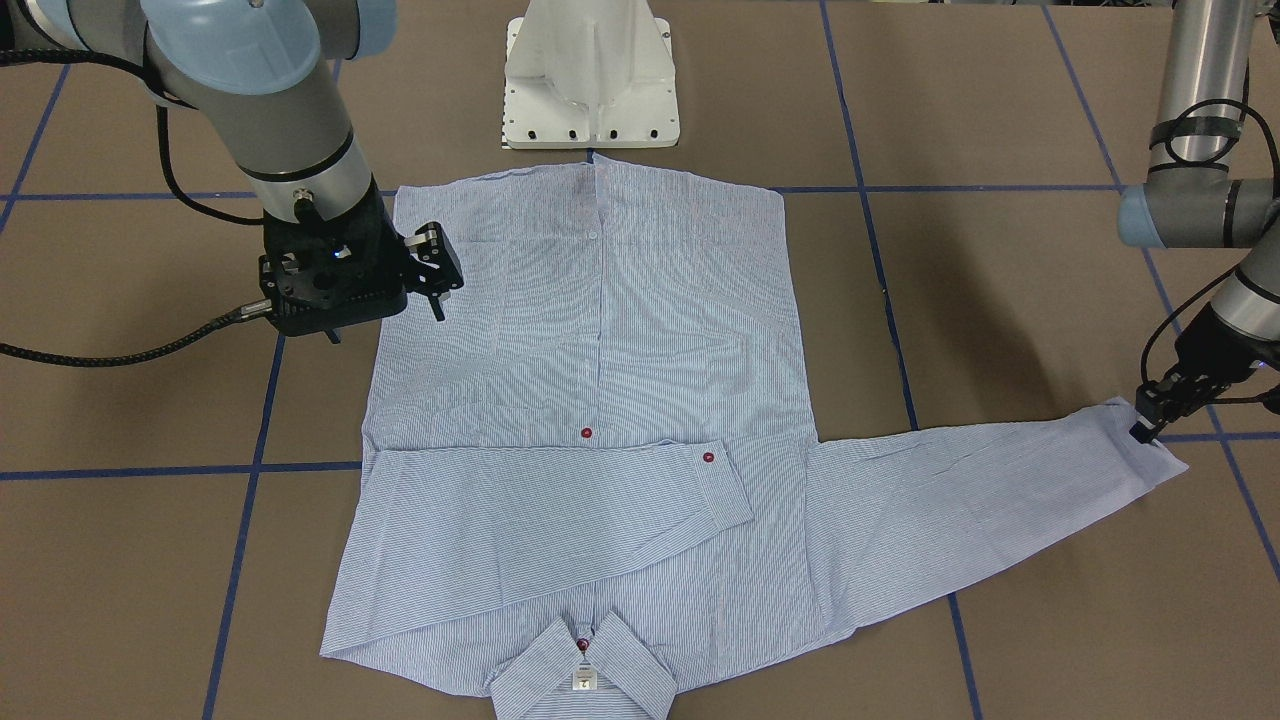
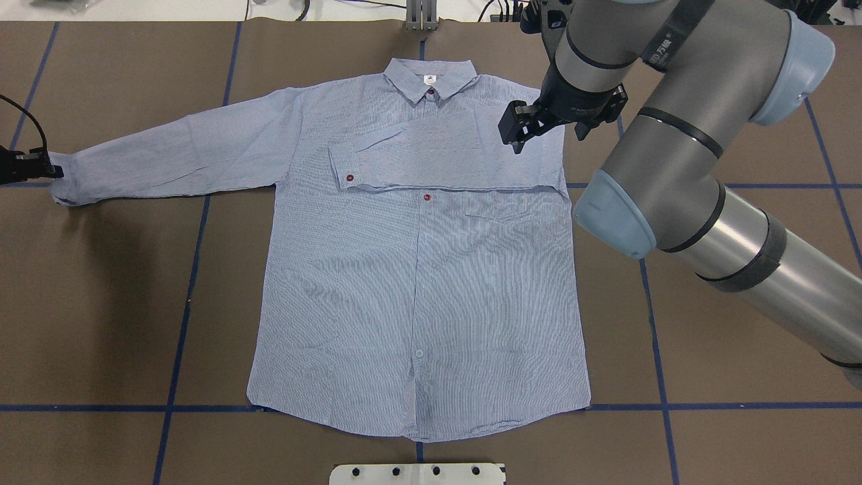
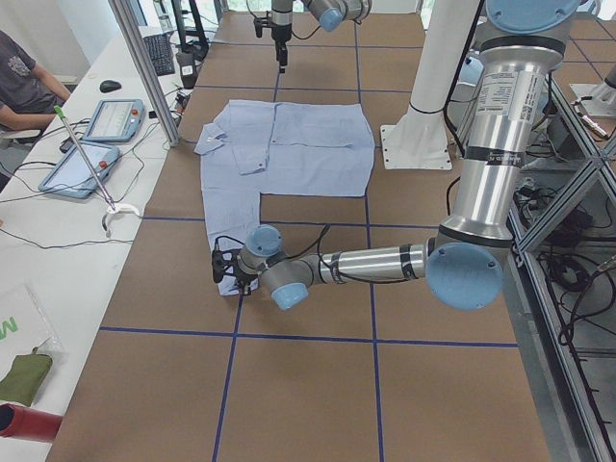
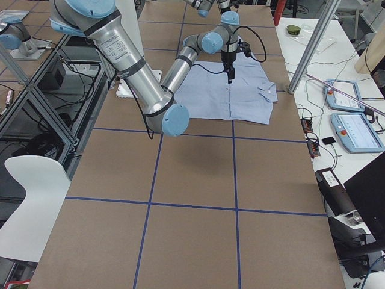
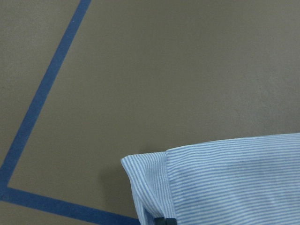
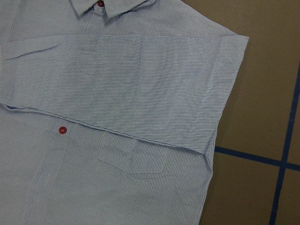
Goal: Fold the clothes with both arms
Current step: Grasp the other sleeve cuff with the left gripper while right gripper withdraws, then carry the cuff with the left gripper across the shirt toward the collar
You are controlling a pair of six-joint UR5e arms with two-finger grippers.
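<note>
The light-blue striped shirt (image 2: pixel 417 283) lies flat, front up, with its collar (image 2: pixel 431 77) on the far side from the robot. One sleeve (image 2: pixel 431 155) is folded across the chest. My right gripper (image 2: pixel 513 131) hovers open above the shoulder end of that fold, holding nothing; the right wrist view shows only cloth (image 6: pixel 117 93) and table. The other sleeve (image 2: pixel 175 158) stretches straight out sideways. My left gripper (image 1: pixel 1143 432) is shut on its cuff (image 1: pixel 1160 468), low at the table. A black fingertip (image 5: pixel 164 221) pinches the cuff edge (image 5: pixel 150 178) in the left wrist view.
The white pedestal base (image 1: pixel 590 80) stands just behind the shirt's hem. Blue tape lines (image 1: pixel 250 470) cross the brown table. A side bench with tablets (image 3: pixel 106 120) and a seated person (image 3: pixel 24 82) runs along the collar side.
</note>
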